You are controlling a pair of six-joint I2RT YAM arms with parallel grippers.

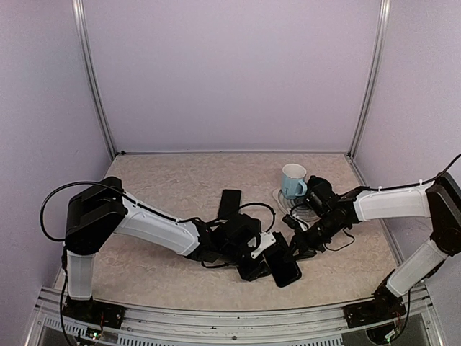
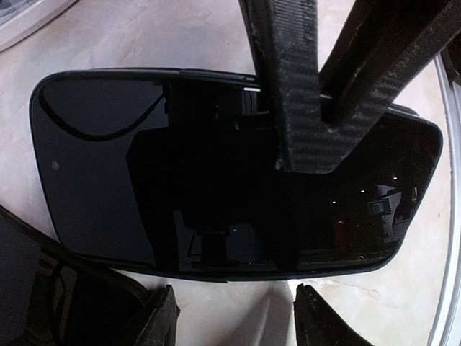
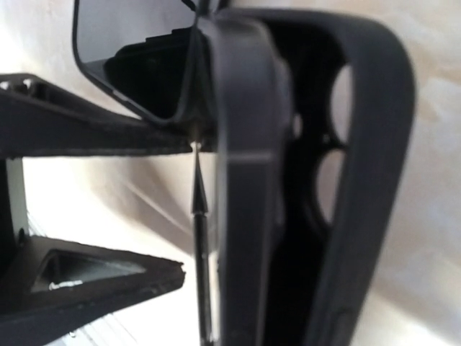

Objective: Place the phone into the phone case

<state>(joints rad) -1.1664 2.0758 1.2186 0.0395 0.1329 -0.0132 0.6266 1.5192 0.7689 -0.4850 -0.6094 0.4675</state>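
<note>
Top external view: caught the glossy black slab phone lying at 4 o'clock from the centre of the table, flanked by both arms. Found the left gripper at the phone's 10 o'clock, jaws spread, fingertips just short of the long edge and pinching nothing, going by the left wrist view. Found the right gripper at the phone's 1 o'clock, jaws pressed together into one point, holding nothing, tips on or just over the glass; could not tell contact for certain.

Saw, through the right wrist camera, the matte black moulded phone case with round camera cut-outs gaping away from the phone's edge toward that frame's 3 o'clock. Judged the phone only partly seated, one end not yet home. Showed a pale blue ceramic mug standing well apart at the phone's 12 o'clock and a second flat black rectangle at 11 o'clock, neither involved.

Needed, for the step in hand, a steady downward push with the closed tips near the unseated end rather than mid-screen. Needed the spread left jaws bracing the case against sliding. Risked skating on slick glass, or levering out the seated end, with any off-centre shove.
</note>
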